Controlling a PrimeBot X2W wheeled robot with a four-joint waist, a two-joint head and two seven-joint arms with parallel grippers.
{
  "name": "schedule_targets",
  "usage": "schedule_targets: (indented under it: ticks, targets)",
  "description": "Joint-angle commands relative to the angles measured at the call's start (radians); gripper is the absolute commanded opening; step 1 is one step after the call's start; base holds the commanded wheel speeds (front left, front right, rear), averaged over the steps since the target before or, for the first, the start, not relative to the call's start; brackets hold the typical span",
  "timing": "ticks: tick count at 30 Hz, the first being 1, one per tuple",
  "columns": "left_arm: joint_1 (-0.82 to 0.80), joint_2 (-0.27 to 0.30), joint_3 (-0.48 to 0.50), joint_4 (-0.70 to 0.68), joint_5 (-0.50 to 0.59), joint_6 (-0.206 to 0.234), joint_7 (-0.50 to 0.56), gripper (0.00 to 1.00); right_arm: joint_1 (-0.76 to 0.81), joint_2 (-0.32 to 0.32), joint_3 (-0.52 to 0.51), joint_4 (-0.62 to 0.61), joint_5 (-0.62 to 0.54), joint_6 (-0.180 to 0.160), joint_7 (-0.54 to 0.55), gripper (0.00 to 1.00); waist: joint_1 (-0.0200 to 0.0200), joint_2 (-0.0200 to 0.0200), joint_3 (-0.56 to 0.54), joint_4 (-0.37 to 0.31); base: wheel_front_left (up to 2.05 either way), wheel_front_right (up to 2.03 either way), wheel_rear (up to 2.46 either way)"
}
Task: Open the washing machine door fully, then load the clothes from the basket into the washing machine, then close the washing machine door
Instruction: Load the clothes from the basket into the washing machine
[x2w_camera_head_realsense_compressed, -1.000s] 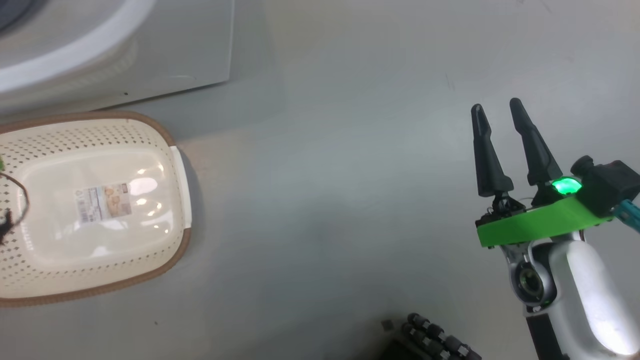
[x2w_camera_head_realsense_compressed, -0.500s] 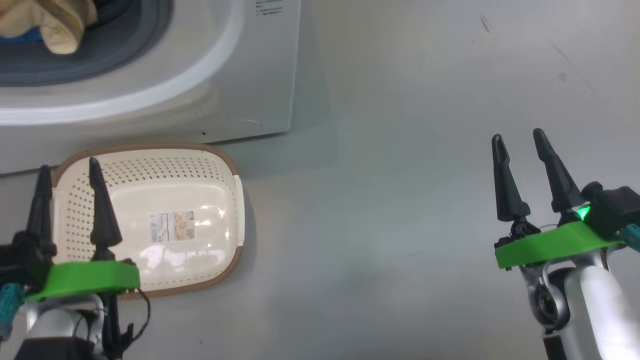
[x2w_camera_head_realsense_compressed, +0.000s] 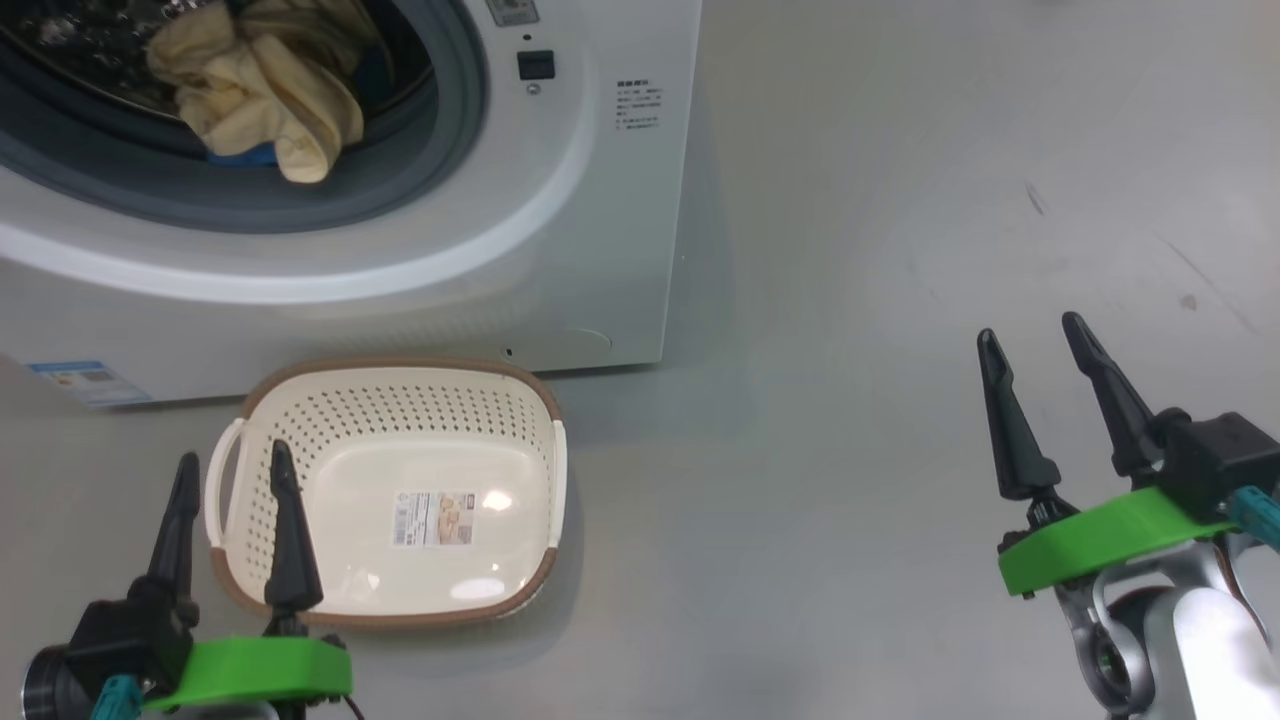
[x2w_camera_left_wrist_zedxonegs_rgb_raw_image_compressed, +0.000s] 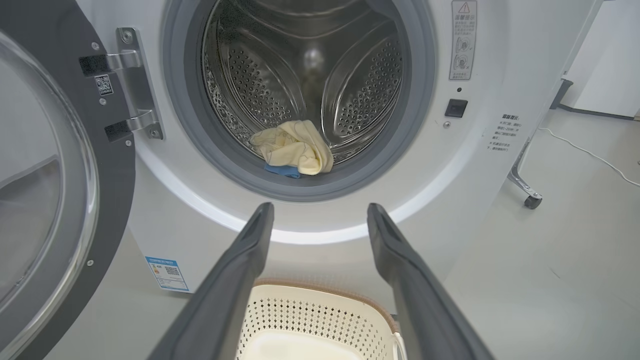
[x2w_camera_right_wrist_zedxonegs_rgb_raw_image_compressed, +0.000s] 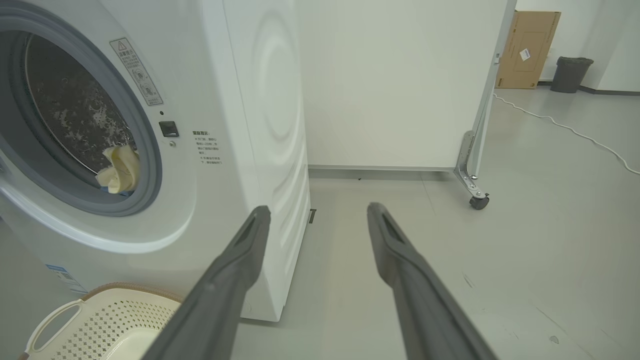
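Note:
The washing machine (x2w_camera_head_realsense_compressed: 600, 250) stands with its drum open, and the washing machine door (x2w_camera_left_wrist_zedxonegs_rgb_raw_image_compressed: 112, 200) is swung wide on its hinges to the left. The clothes (x2w_camera_head_realsense_compressed: 255, 95), a cream-yellow bundle with a blue patch, lie at the drum's front lip (x2w_camera_left_wrist_zedxonegs_rgb_raw_image_compressed: 295, 152) (x2w_camera_right_wrist_zedxonegs_rgb_raw_image_compressed: 117, 170). On the floor in front sits the basket (x2w_camera_head_realsense_compressed: 420, 420), with nothing in it but its label sticker. My left gripper (x2w_camera_head_realsense_compressed: 233, 460) hovers open over the basket's near left corner, pointing at the drum (x2w_camera_left_wrist_zedxonegs_rgb_raw_image_compressed: 320, 210). Far to the right my right gripper (x2w_camera_head_realsense_compressed: 1030, 332) is open over bare floor, holding nothing (x2w_camera_right_wrist_zedxonegs_rgb_raw_image_compressed: 319, 210).
A white partition on a caster (x2w_camera_right_wrist_zedxonegs_rgb_raw_image_compressed: 477, 200) stands right of the machine. A cardboard box (x2w_camera_right_wrist_zedxonegs_rgb_raw_image_compressed: 525, 50), a dark bin (x2w_camera_right_wrist_zedxonegs_rgb_raw_image_compressed: 570, 74) and a floor cable (x2w_camera_right_wrist_zedxonegs_rgb_raw_image_compressed: 565, 130) lie farther back. Grey floor stretches between the basket and my right gripper.
The head camera has swung up and to the left, bringing the drum, the clothes inside and my left gripper into view. The basket has stayed in place and both grippers stay open.

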Motion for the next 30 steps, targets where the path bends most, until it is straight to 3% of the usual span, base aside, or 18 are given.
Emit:
schedule_targets:
  ticks: [1,9,30]
  targets:
    - [-0.008,0.008,0.033,-0.035,0.013,0.07,-0.006,1.0,-0.001,-0.011,0.017,-0.04,-0.008,0.0,0.009,1.0,0.0001,-0.0001,-0.034,0.024,0.0,0.0,0.0]
    - [0.044,-0.012,0.018,-0.028,0.026,0.061,-0.006,1.0,0.046,-0.011,0.027,-0.084,-0.016,0.0,0.043,1.0,0.0001,-0.0001,-0.098,0.046,0.0,0.0,0.0]
    - [0.06,-0.014,0.0,-0.021,0.032,0.059,-0.003,1.0,0.085,-0.011,0.025,-0.115,0.019,0.0,0.047,1.0,0.0001,-0.0001,-0.129,0.058,0.0,0.0,0.0]
